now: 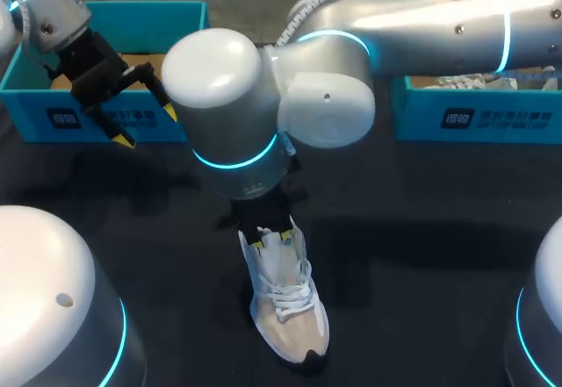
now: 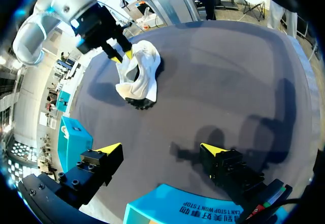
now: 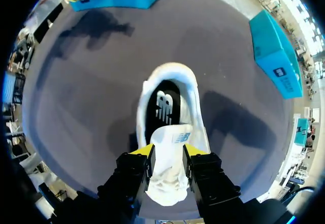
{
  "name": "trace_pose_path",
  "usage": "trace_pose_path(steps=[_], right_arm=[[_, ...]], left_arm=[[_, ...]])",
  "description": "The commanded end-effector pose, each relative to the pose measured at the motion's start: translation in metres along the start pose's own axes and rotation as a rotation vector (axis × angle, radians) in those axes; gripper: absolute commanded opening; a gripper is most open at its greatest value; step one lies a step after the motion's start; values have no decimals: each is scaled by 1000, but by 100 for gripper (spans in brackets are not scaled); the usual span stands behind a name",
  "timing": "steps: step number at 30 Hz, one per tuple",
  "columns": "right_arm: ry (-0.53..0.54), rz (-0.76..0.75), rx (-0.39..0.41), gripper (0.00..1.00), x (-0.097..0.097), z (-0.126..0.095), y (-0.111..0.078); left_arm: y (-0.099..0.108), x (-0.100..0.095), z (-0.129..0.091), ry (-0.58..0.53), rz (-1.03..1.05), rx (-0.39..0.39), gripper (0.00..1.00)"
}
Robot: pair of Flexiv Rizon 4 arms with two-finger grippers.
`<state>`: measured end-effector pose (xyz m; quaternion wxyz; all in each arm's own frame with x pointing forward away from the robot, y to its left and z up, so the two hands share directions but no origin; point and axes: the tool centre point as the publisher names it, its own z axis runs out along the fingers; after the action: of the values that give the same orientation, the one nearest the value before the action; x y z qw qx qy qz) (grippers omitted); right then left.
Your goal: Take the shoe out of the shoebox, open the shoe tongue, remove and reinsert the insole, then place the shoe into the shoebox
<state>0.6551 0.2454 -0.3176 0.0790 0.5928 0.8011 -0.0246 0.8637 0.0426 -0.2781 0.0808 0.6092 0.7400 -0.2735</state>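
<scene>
Now the shoe [image 1: 285, 308] lies centre of the surface [image 1: 421, 229], right hand [image 3: 167, 152] down over it, pinching its tongue [image 3: 172, 137]; left hand [image 1: 147, 126] spread, far left.

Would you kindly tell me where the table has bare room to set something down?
The widest bare patch of table lies between the shoe and the right box. Another lies between the shoe and the left box, near the open left claw. It is crowded at the shoe's tongue, which the right claw grips.
</scene>
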Motion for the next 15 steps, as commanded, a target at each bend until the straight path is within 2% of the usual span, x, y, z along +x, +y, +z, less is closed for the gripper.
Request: trace_pose_path(steps=[1, 8, 9, 12, 15], right_arm=[[-9, -56, -29, 38, -3, -17, 2], [0, -147, -67, 46, -7, -32, 14], [9, -167, -77, 62, -8, -35, 16], [7, -219, -81, 99, -8, -39, 19], [4, -276, -71, 100, -7, -45, 22]], left_arm=[[-1, 0, 0, 2, 0, -3, 100], [-1, 0, 0, 2, 0, -3, 100], [-1, 0, 0, 2, 0, -3, 100], [-1, 0, 0, 2, 0, -3, 100], [-1, 0, 0, 2, 0, -3, 100]])
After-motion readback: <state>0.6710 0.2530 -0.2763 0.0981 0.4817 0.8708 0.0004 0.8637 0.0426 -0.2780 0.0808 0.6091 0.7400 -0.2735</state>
